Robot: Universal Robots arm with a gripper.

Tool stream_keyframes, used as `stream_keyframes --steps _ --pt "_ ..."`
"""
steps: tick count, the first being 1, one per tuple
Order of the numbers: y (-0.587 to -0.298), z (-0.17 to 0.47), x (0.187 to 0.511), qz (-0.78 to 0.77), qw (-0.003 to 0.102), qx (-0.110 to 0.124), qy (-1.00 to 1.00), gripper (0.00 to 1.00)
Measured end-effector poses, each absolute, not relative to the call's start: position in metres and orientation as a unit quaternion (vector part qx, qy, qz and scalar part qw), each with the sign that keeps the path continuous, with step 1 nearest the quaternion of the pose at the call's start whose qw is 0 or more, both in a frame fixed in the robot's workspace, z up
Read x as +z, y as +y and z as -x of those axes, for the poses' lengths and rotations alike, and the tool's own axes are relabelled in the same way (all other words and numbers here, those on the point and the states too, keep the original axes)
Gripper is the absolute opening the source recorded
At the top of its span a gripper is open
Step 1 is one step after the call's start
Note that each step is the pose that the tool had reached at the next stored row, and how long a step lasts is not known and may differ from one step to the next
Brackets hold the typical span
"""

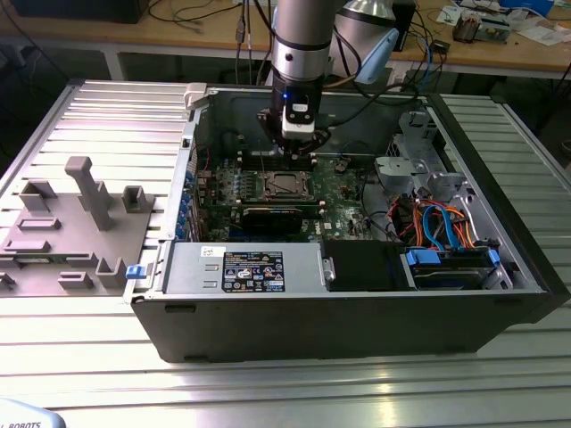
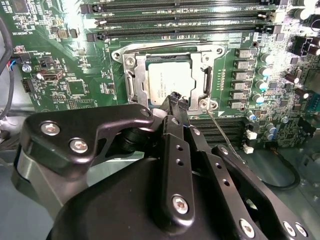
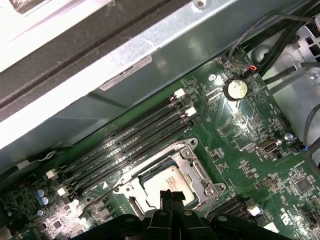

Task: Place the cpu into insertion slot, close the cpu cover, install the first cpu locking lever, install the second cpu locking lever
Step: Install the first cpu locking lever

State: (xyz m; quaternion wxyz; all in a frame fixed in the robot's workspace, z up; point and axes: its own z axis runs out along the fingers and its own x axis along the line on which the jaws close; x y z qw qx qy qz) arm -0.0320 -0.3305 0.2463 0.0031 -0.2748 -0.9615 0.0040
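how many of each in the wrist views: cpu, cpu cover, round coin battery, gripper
cpu: 1
cpu cover: 1
round coin battery: 1
gripper: 1
total: 4

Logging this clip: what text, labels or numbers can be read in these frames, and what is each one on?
Nothing reads with confidence.
On the power supply box, the label: print too small.
On the cpu: faint markings, unreadable.
On the circuit board: white lettering, too small.
On the case wall, a sticker: unreadable.
On the white object at the exterior view's lower left: lettering cut off at the edge.
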Motion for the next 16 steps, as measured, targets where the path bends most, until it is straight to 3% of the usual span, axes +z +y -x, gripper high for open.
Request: stream_keyframes --steps 16 --pt "-0.3305 0.032 0.2463 0.251 0.003 0.004 -0.968 0.11"
